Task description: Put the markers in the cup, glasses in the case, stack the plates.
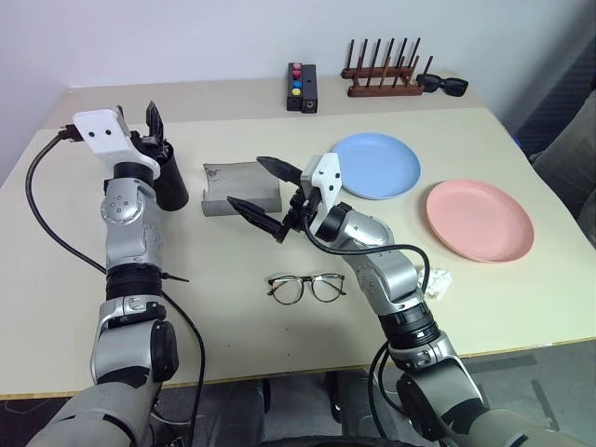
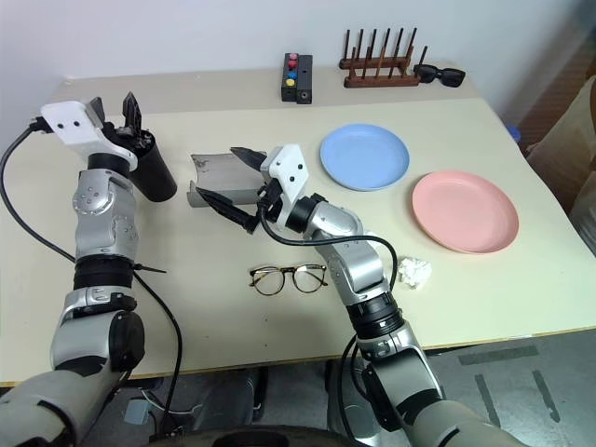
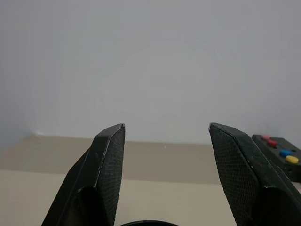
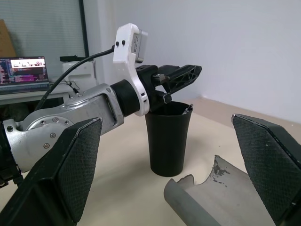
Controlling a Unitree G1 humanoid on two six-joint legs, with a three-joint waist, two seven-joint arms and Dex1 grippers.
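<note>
Beige desk with the task's things, placed here relative to the grey case, which lies open near the desk's middle. The black cup stands upright just left of the case; the tip of a marker shows at its rim in the right wrist view. The left claw hovers directly over the cup's mouth, its two fingers spread apart and holding nothing. The right claw hangs at the right side of the case, jaws wide and empty, one finger above the case's near edge. The glasses lie flat on the desk nearer the robot than the case, apart from it. The light blue plate sits right of the case; the salmon pink plate lies farther right, separate from the blue one, not stacked. Behind the case: a black button box, a wooden rack and black sunglasses.
</note>
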